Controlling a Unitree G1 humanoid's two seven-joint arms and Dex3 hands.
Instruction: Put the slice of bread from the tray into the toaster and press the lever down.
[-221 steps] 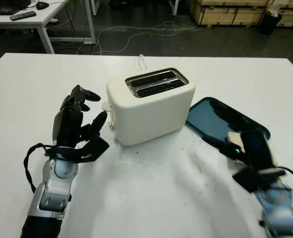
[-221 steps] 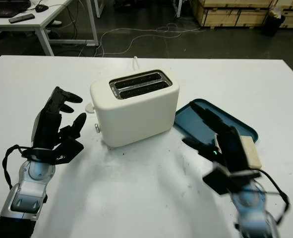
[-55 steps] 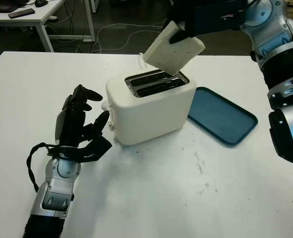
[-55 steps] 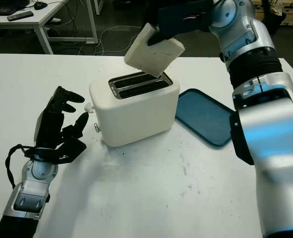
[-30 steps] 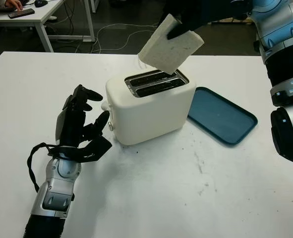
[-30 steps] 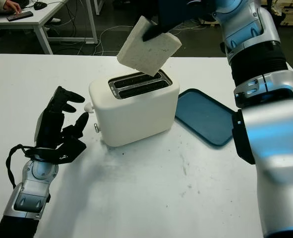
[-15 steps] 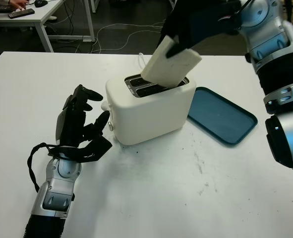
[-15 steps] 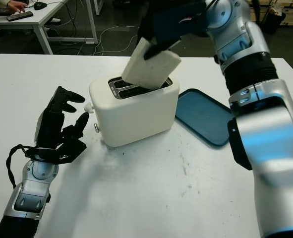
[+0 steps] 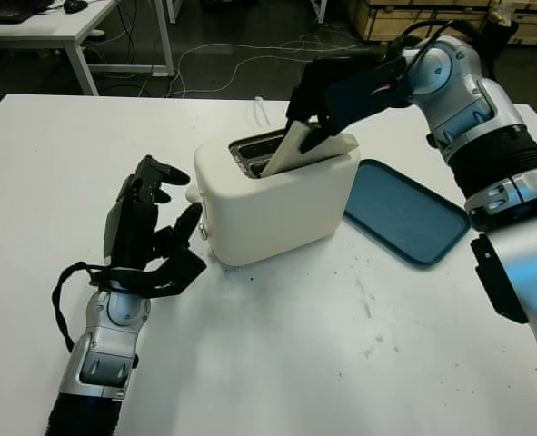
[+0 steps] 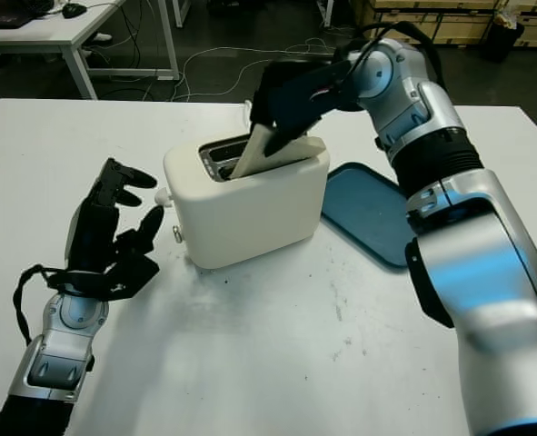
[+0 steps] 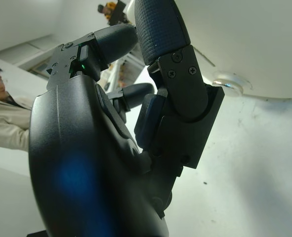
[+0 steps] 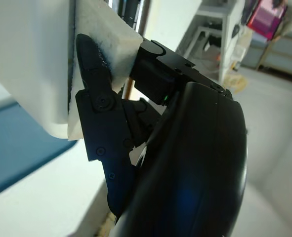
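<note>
A white toaster (image 9: 277,195) stands mid-table, its side lever (image 9: 194,193) facing left. The pale bread slice (image 9: 297,150) leans at a tilt, its lower edge inside a slot and its upper part sticking out. My right hand (image 9: 312,123) reaches in from the right above the toaster and is shut on the slice's upper end; in the right wrist view its black fingers (image 12: 97,98) press against the bread (image 12: 99,22). My left hand (image 9: 164,200) is open, raised just left of the lever and apart from it. The blue tray (image 9: 404,213) lies bare to the toaster's right.
A white cable (image 9: 261,111) runs off behind the toaster. Bare white tabletop (image 9: 323,345) stretches in front. Beyond the table's far edge are another desk (image 9: 68,27), floor cables and wooden crates (image 9: 432,18). A person (image 11: 2,118) shows in the left wrist view.
My right hand has come down and brought the bread from above the toaster into a slot, still tilted. The left hand has stayed where it was.
</note>
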